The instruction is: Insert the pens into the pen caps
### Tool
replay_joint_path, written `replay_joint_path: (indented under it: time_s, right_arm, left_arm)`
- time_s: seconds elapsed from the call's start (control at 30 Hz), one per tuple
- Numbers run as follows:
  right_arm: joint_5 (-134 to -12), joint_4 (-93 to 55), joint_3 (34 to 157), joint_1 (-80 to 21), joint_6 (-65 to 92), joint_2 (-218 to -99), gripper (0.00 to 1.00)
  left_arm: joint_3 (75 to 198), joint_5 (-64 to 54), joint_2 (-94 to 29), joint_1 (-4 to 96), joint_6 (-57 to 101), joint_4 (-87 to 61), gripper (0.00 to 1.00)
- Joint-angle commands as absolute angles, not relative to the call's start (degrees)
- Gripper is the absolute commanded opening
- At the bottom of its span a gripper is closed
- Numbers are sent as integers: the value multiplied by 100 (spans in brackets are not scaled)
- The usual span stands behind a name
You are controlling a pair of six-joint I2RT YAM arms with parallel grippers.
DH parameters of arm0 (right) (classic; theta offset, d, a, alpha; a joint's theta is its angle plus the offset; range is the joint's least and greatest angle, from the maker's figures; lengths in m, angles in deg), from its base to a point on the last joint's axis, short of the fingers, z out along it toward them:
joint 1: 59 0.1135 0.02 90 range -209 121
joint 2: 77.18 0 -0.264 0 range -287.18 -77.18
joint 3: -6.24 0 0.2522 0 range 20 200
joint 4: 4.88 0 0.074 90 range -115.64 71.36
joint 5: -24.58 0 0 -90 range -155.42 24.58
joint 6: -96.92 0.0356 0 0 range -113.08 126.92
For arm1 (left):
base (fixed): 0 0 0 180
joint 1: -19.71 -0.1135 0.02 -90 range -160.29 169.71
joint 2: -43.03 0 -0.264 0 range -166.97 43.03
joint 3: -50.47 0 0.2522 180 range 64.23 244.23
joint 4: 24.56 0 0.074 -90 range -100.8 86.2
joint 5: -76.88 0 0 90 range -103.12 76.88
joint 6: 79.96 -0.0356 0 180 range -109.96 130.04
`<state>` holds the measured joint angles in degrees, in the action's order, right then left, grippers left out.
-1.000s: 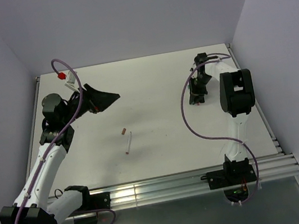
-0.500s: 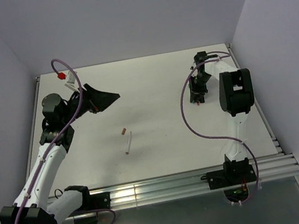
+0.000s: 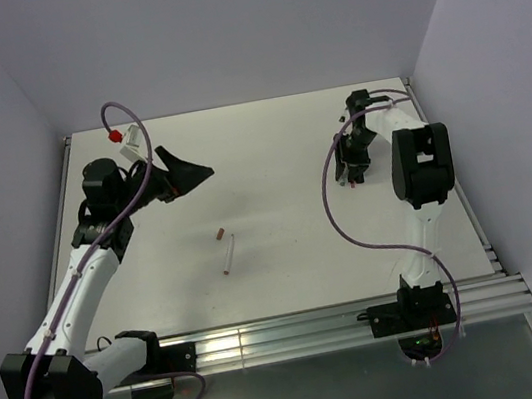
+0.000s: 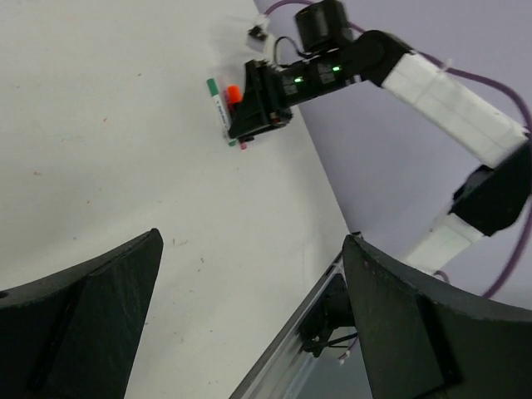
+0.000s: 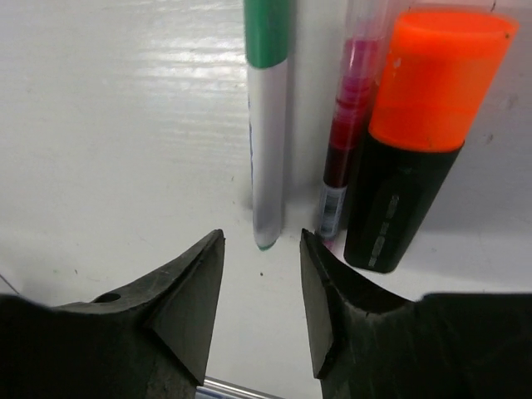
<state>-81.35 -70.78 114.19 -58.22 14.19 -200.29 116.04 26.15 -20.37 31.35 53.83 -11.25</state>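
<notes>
A thin white pen (image 3: 227, 254) lies uncapped near the middle of the white worktop (image 3: 278, 147). A stubby brownish-red cap (image 3: 219, 234) sits just beside its far end, apart from it. Far to the right, three more lie side by side: a white pen with a green cap (image 5: 268, 125), a thin dark red pen (image 5: 342, 150) and a thick black marker with a bright orange cap (image 5: 416, 141). Whether the dark red pen is capped I cannot tell.

The right end effector (image 5: 259, 274) hangs low over these three. Its jaws are a little apart and empty, and the near end of the green-capped pen sits right at the gap. The left end effector (image 4: 249, 332) is raised over the left side of the worktop, spread wide and holding nothing.

The capped group looks dealt with, so the step in hand is probably the loose pair in the middle. Both pieces are slim and lie flat, so each needs a low, narrow pinch. Pen and cap must then be lined up end to end before pushing together.
</notes>
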Motion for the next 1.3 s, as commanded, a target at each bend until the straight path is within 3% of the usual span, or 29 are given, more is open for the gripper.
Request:
replay_joint_path:
  time_s: [0.0,0.13,0.4,0.5,0.67,0.73,0.87,1.03,1.27]
  right_arm:
    - [-8186,-7059,11369,-5759,1290,-19233,50]
    - [-8291,-6980,11378,-5548,1220,-18337,64]
    - [-8730,-6743,11387,-5443,895,-17142,83]
    - [-8810,-6576,11221,-5442,825,-16738,87]
    - [-8599,-6505,10922,-5443,763,-16148,89]
    - [-8433,-6470,10711,-5443,754,-15866,89]
    - [-8222,-6347,10377,-5451,754,-15488,90]
    - [-8151,-6294,10174,-5451,754,-15303,92]
    - [-8361,-6268,10077,-5451,771,-15241,93]
  left_arm:
    - [11916,2310,-2017,3114,4829,-624,94]
    - [12066,1888,-2131,3114,3917,288,88]
    - [11865,1333,-2430,3123,2369,1539,62]
    - [11916,1115,-2780,3420,2025,1934,50]
    - [12109,483,-3378,4210,1883,2058,42]
    - [12180,184,-3606,4570,1901,2075,39]
    - [12250,-300,-4055,5081,2032,2110,45]
    - [12628,-942,-4739,5503,2226,2190,42]
    - [13023,-1277,-5496,5619,2279,2400,38]
